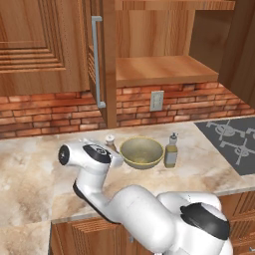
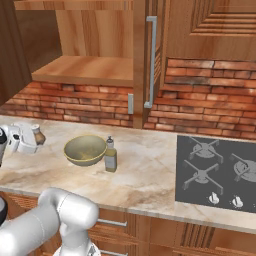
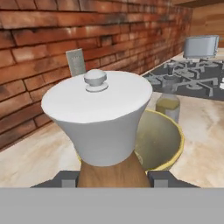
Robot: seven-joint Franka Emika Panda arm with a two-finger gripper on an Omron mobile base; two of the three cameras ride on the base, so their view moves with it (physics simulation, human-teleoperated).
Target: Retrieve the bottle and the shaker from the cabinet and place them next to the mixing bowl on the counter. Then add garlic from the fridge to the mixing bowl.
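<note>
Bottle (image 1: 171,151) stands beside mixing bowl (image 1: 142,152) on the tabletop (image 1: 35,164); end effector (image 3: 112,177) grasps shaker (image 3: 99,122) near the bowl. Garlic is left, I judge.

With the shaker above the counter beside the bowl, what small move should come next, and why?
Probably lower the pincer to the counter. The shaker sits between its fingers, above the counter just beside the mixing bowl, with the bottle already standing on the bowl's other side.

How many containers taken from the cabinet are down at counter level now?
1: the bottle stands right of the mixing bowl; the shaker, left of it, is in the gripper.
</note>
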